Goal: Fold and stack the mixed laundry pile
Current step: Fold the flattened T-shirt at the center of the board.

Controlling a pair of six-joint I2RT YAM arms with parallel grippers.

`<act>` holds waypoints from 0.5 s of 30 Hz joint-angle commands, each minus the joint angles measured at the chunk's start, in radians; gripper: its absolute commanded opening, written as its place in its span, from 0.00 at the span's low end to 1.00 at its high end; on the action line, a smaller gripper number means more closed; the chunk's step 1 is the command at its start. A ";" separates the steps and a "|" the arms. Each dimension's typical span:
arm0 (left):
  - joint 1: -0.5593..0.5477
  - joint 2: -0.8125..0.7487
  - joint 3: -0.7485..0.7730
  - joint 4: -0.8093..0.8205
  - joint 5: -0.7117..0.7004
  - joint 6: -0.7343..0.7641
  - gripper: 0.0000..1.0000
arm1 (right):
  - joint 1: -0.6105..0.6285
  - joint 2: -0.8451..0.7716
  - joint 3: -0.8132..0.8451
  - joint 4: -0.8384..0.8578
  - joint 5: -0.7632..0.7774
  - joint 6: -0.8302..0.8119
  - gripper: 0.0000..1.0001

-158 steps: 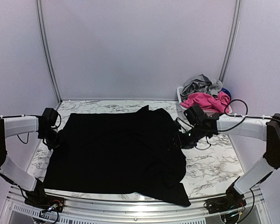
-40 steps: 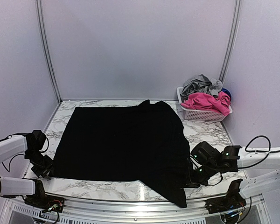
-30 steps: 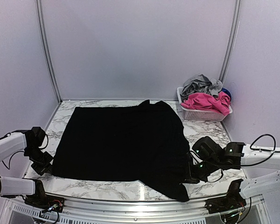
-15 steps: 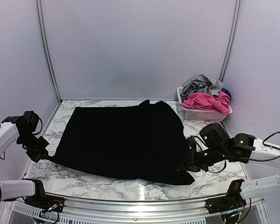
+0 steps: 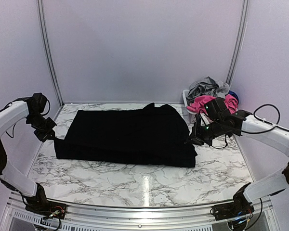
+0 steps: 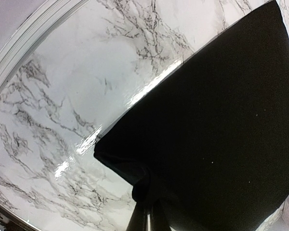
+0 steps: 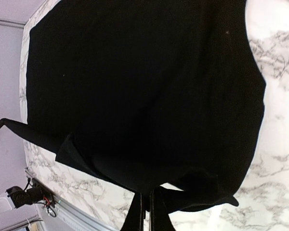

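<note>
Left gripper (image 6: 145, 211) clamped on black cloth (image 5: 130, 137), right gripper (image 7: 147, 204) too, grey trousers (image 5: 207, 87) overhead only

Lab booth, plain walls (image 5: 144, 48), marble tabletop (image 5: 135, 180)

The black cloth (image 5: 130, 137), mid-frame, is matt, soft fabric. The table (image 5: 144, 180) under it is smooth and glossy, white marble-look with dark veins, mirroring light. The rail (image 5: 135, 211) along the bottom edge looks like pale metal.
</note>
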 commanded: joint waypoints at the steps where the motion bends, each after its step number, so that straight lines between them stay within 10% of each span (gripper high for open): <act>1: 0.004 0.101 0.073 0.093 -0.007 0.033 0.00 | -0.069 0.114 0.117 0.027 -0.039 -0.134 0.00; 15: 0.002 0.324 0.116 0.226 -0.019 0.069 0.00 | -0.145 0.438 0.331 0.047 -0.057 -0.274 0.00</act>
